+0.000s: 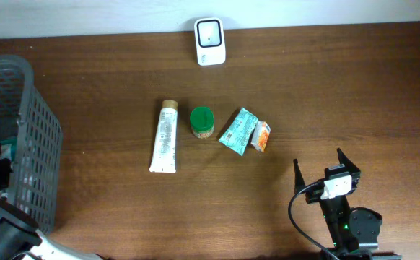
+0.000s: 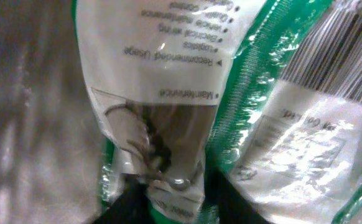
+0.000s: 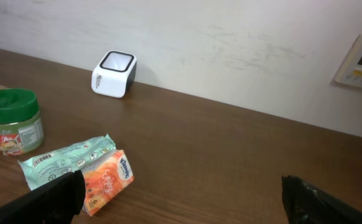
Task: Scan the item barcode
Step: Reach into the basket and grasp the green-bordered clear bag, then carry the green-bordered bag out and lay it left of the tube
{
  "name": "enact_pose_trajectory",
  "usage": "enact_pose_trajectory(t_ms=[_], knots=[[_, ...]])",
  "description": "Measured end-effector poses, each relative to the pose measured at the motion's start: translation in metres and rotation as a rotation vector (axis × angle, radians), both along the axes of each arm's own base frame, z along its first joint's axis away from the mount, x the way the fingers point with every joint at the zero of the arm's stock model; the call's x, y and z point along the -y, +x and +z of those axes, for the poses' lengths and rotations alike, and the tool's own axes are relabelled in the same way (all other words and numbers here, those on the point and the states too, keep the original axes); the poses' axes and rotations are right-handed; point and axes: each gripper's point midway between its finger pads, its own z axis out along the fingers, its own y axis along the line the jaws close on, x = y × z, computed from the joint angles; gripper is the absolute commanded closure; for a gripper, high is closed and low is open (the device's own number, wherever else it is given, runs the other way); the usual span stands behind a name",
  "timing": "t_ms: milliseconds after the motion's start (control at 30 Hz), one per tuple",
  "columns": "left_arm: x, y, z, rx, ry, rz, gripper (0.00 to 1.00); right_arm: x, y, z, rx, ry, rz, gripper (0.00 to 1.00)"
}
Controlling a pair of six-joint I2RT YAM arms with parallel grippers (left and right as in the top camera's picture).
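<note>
Left wrist view, with overhead for context. The packet (image 2: 150, 74), a glossy white-and-green film pouch, lay among others which we judged to be inside the basket (image 1: 37, 137) at the left end of the desk (image 1: 268, 217). Its long axis ran up and down the wrist view, straight away from the left hand (image 2: 178, 202), and its print stood upside down there. The left hand appeared to pinch the crimped near end between its dark fingers (image 2: 122, 208). We judged the packet light, soft and crinkly, with a slippery skin. The flat end seam seemed the surest hold, since the filled middle would buckle and slide. A barcode (image 2: 349, 56) showed at upper right, seemingly on a neighbouring packet (image 2: 293, 143). We could not find the held packet's own code. The film glared, so the code would need to face the scanner (image 1: 210, 41) flat. The right hand (image 1: 317, 159) hung spread wide and empty.
</note>
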Motion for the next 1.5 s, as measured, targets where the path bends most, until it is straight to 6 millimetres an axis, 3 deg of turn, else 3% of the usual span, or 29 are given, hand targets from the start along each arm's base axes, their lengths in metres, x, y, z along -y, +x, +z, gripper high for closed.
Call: enact_pose_trajectory(t_ms=[67, 367, 500, 567, 667, 800, 900, 1000, 1100, 1167, 1200, 1233, 1267, 1300, 1333, 1400, 1500], knots=[[0.0, -0.001, 0.0, -0.007, 0.003, -0.001, 0.99, 0.0, 0.0, 0.0, 0.0, 0.0, 0.0, 0.02], [0.005, -0.001, 0.004, -0.031, -0.002, -0.017, 1.0, 0.0, 0.0, 0.0, 0.0, 0.0, 0.0, 0.02], [0.013, 0.005, 0.021, 0.0, 0.006, -0.037, 1.0, 0.0, 0.0, 0.0, 0.0, 0.0, 0.0, 0.02], [0.014, 0.014, 0.051, 0.066, 0.051, -0.045, 1.0, 0.0, 0.0, 0.0, 0.0, 0.0, 0.0, 0.02], [0.012, 0.023, 0.118, 0.209, 0.172, -0.019, 1.0, 0.0, 0.0, 0.0, 0.0, 0.0, 0.0, 0.02], [0.013, 0.025, 0.192, 0.374, 0.306, 0.029, 1.0, 0.0, 0.0, 0.0, 0.0, 0.0, 0.0, 0.02], [0.013, 0.026, 0.234, 0.488, 0.383, 0.071, 1.0, 0.0, 0.0, 0.0, 0.0, 0.0, 0.0, 0.02], [0.023, 0.03, 0.291, 0.648, 0.477, 0.101, 1.0, 0.0, 0.0, 0.0, 0.0, 0.0, 0.0, 0.02], [0.058, 0.04, 0.354, 0.841, 0.548, 0.066, 1.0, 0.0, 0.0, 0.0, 0.0, 0.0, 0.0, 0.02], [0.1, 0.052, 0.393, 0.981, 0.555, -0.006, 1.0, 0.0, 0.0, 0.0, 0.0, 0.0, 0.0, 0.02], [0.126, 0.056, 0.407, 1.041, 0.533, -0.048, 1.0, 0.0, 0.0, 0.0, 0.0, 0.0, 0.0, 0.02], [0.131, 0.057, 0.41, 1.057, 0.519, -0.048, 1.0, 0.0, 0.0, 0.0, 0.0, 0.0, 0.0, 0.02], [0.163, 0.06, 0.424, 1.117, 0.486, -0.105, 1.0, 0.0, 0.0, 0.0, 0.0, 0.0, 0.0, 0.02], [0.178, 0.063, 0.426, 1.136, 0.454, -0.13, 1.0, 0.0, 0.0, 0.0, 0.0, 0.0, 0.0, 0.02], [0.213, 0.069, 0.427, 1.161, 0.378, -0.196, 1.0, 0.0, 0.0, 0.0, 0.0, 0.0, 0.0, 0.02], [0.247, 0.077, 0.417, 1.148, 0.287, -0.269, 1.0, 0.0, 0.0, 0.0, 0.0, 0.0, -0.001, 0.02], [0.297, 0.091, 0.377, 1.028, 0.137, -0.37, 1.0, 0.0, 0.0, 0.0, 0.0, 0.001, 0.0, 0.02]])
